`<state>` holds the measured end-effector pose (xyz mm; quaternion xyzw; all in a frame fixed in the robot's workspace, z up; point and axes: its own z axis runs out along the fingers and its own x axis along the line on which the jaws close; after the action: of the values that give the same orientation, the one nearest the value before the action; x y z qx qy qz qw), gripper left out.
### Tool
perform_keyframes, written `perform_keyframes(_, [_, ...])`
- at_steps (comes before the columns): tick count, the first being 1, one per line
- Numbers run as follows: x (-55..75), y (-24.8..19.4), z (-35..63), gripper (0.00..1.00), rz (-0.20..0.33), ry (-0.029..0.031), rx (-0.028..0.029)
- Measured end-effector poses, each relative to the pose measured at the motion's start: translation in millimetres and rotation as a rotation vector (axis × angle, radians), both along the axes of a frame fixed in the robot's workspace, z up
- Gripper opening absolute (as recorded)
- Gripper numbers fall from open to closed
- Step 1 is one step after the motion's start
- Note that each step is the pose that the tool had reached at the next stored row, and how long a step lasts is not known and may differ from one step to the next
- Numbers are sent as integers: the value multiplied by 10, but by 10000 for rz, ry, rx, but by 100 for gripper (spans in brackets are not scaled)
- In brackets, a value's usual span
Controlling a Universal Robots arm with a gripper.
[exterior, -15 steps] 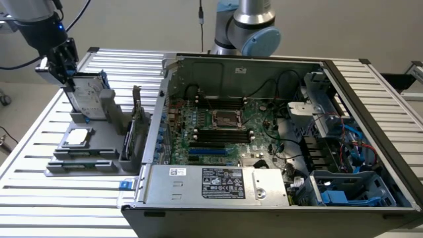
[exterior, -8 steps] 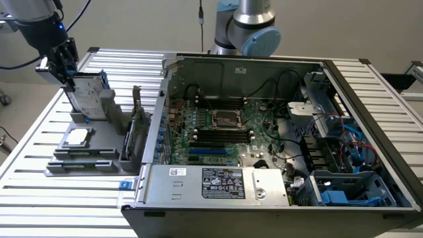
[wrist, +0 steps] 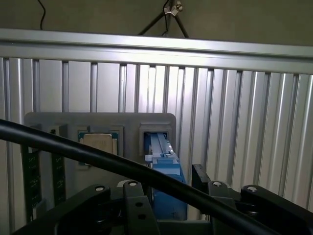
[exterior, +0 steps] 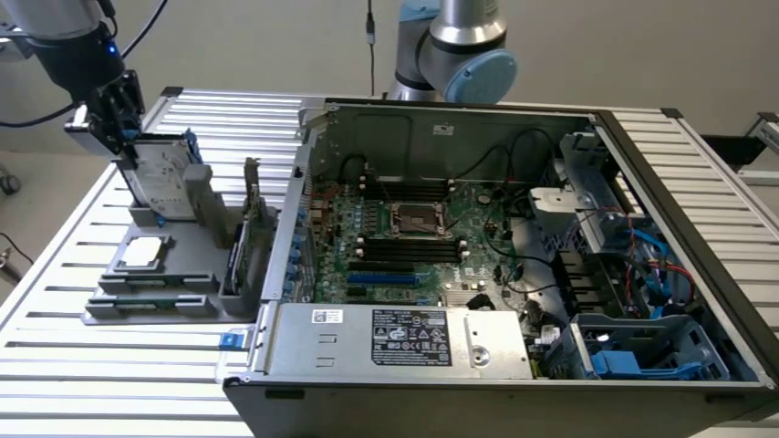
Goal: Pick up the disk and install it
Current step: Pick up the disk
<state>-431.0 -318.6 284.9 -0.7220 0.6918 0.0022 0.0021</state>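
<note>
A slatted aluminium counter (exterior: 73, 365) carries everything. Most of it is taken up by an open computer case (exterior: 462, 111) lying on its side. Inside are the green motherboard (exterior: 402, 237) and a silver power supply (exterior: 402, 339) along the near edge. Blue drive caddies (exterior: 645, 351) sit in the corner at the exterior view's right.

Beside the case, towards the exterior view's left, lies a grey parts fixture (exterior: 146, 301). The Universal Robots arm (exterior: 457, 46) rises behind the case, and its wrist hangs over the fixture's far end.

The disk (exterior: 164, 178) stands upright on edge in a slot of that fixture, its silver face with the white label turned outward. In the wrist view the blue carrier of the disk (wrist: 171, 186) shows end-on.

The fingers (wrist: 137, 210) are spread wide, one on each side of the disk's upper end, with nothing clamped. Whether they touch it cannot be told.

A black cable (wrist: 73, 149) crosses in front of them. A small square chip (exterior: 144, 251) lies flat in the fixture, near the disk.
</note>
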Motion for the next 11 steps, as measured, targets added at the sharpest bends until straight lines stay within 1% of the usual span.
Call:
perform_keyframes(2, [0, -1, 1, 49, -5, 1, -40])
perform_keyframes(6, [0, 0, 0, 49, -11, -3, -81])
perform_keyframes(9, [-1, 0, 0, 49, -15, -4, -102])
perform_keyframes(10, [0, 0, 0, 46, -17, -5, -110])
perform_keyframes(11, [-1, 0, 0, 46, -20, -5, -117])
